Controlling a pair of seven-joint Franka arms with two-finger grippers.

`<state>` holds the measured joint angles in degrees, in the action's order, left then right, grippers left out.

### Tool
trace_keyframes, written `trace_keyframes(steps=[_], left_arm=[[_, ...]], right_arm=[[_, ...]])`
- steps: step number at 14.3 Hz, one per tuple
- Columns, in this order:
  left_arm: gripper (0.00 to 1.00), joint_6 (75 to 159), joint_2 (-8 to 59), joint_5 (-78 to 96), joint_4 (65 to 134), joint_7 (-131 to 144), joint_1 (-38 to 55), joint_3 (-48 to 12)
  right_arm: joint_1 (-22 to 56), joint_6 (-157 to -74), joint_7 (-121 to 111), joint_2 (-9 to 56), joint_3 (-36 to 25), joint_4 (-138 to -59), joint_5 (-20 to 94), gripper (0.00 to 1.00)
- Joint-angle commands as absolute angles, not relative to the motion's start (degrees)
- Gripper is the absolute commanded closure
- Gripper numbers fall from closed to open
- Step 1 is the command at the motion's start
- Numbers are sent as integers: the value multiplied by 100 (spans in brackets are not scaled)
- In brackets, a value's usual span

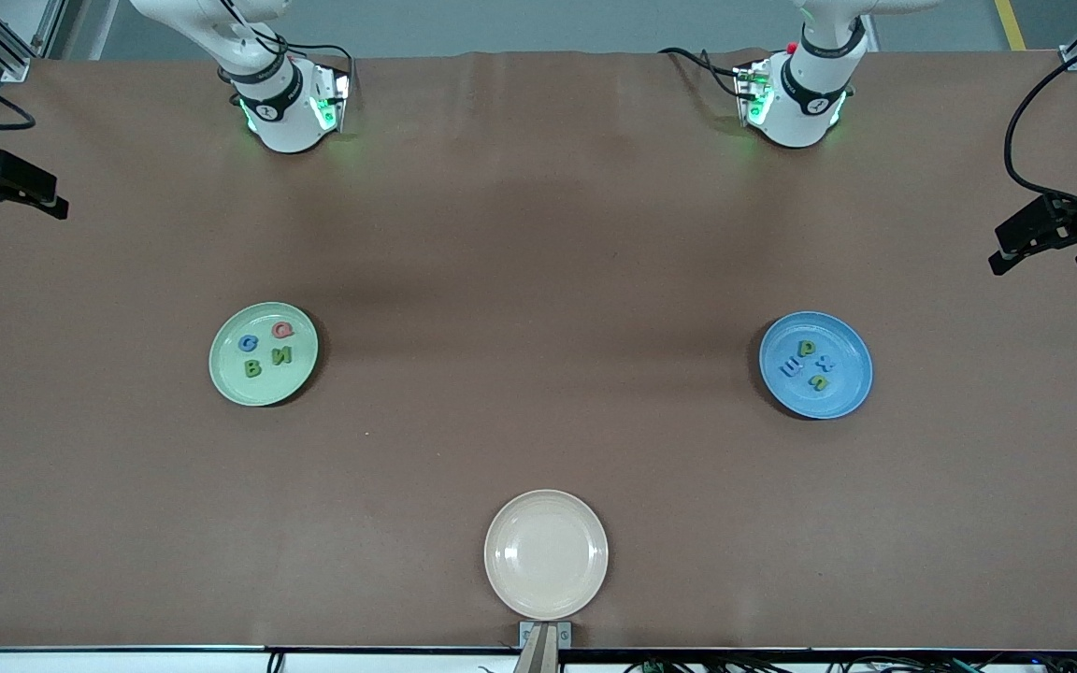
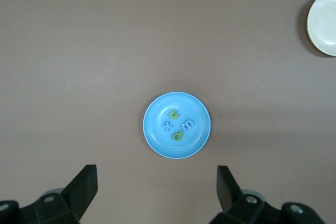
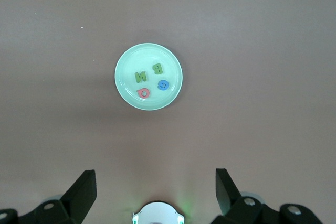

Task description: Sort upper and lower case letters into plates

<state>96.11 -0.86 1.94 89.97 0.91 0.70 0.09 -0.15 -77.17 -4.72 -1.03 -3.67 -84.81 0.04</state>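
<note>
Brown cloth covers the whole table [image 1: 538, 234]. Toward the right arm's end lies the pale green plate [image 1: 225, 374], holding four letters: a blue C [image 1: 248, 344], a red Q [image 1: 283, 329], a green B [image 1: 252, 367] and a green N [image 1: 282, 354]. The right gripper [image 3: 155, 184] hangs high over the cloth between its own base and this plate, fingers [image 3: 84, 187] spread wide and holding nothing.

Midway along the table, at the edge nearest the front camera, sits a cream plate [image 1: 546, 554] with nothing on it, touching the rim of the cloth just above a small metal bracket [image 1: 544, 634].

Toward the left arm's end lies the blue plate [image 1: 852, 388], carrying a green p [image 1: 807, 348], a blue x [image 1: 825, 364], a pale blue m [image 1: 789, 367] and a green n [image 1: 820, 382]. The left gripper [image 2: 156, 184] hangs high over the cloth above this plate, fingers [image 2: 86, 182] parted and bare.

The three plates lie well apart, with wide bare cloth between them. The black grippers [image 1: 1062, 224] jut in at both ends of the table, well apart from the plates.
</note>
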Motion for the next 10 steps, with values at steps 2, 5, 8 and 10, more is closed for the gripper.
trace_keyframes(steps=[2, 5, 8, 10], left_arm=[[0, 9536, -62, 123, 8842, 35, 106, -44], [0, 9580, -53, 158, 8833, 79, 88, -44], [0, 9571, -70, 176, 8816, 88, 88, -44], [0, 9571, -70, 167, 8815, 79, 79, -44]], right_arm=[[-114, -7638, -440, -395, -299, -8692, 141, 0], [-106, -7550, -448, -527, -351, -8684, 307, 0], [-79, -7480, -448, -641, -308, -8675, 316, 0], [-70, -7471, -457, -633, -334, -8666, 316, 0]])
